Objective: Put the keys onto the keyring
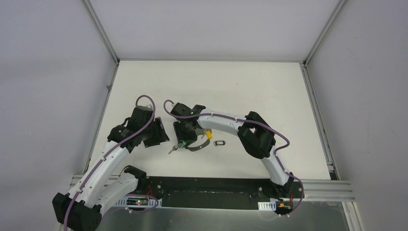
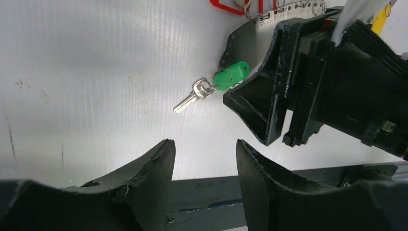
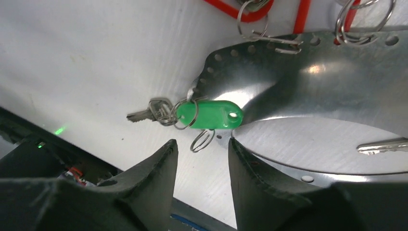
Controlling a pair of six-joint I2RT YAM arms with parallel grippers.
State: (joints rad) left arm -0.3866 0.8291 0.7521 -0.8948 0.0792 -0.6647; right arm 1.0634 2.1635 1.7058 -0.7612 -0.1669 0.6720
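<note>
A silvery key (image 2: pixel 192 96) with a green tag (image 2: pixel 231 76) lies on the white table at the edge of the keyring (image 2: pixel 230 45), a grey metal loop with small holes. In the right wrist view the green tag (image 3: pixel 209 114), its key (image 3: pixel 143 114) and the keyring (image 3: pixel 298 67) lie just ahead of my right gripper (image 3: pixel 202 144), which is open and empty, with a loose small ring (image 3: pixel 202 140) at its tips. My left gripper (image 2: pixel 204 144) is open and empty, short of the key. Red tags (image 3: pixel 240 13) hang on the keyring's far side. From above, the green-tagged key (image 1: pixel 177 146) lies between the left gripper (image 1: pixel 163 137) and the right gripper (image 1: pixel 185 141).
A black tag (image 1: pixel 220 143) lies on the table right of the keyring (image 1: pixel 196 147), and a yellow tag (image 1: pixel 208 134) shows beside the right wrist. Another key (image 3: pixel 382 146) lies inside the loop. The table's dark near edge (image 2: pixel 211 192) runs just behind both grippers.
</note>
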